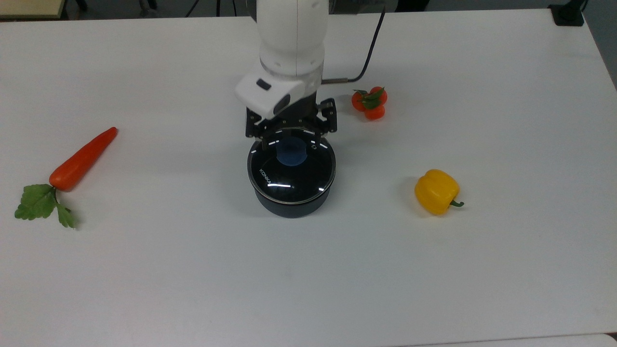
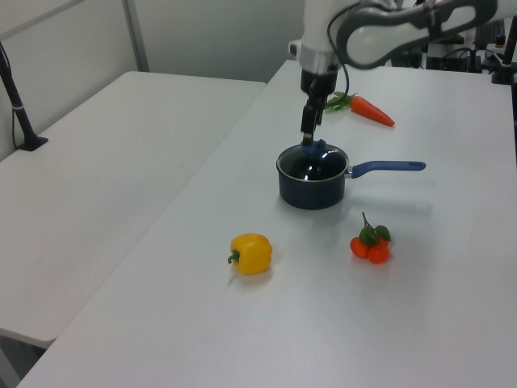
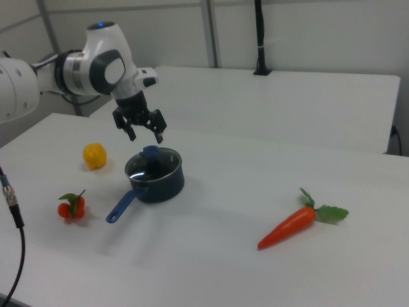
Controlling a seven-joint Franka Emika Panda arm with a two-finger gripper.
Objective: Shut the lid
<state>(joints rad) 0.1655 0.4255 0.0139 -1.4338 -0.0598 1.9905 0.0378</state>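
Sitting flat on the saucepan, the lid under the spread tool.

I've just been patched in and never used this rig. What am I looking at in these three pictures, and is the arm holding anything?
It is one white robot arm with a two-finger gripper. The top view looks down on the table; the left view and right view see it from opposite sides. In the middle stands a dark saucepan with a blue handle. Its glass lid with a blue knob sits on the pan. The jaws are spread open just above the knob and hold nothing. Around the pan lie a carrot, a yellow pepper and a bunch of small tomatoes.
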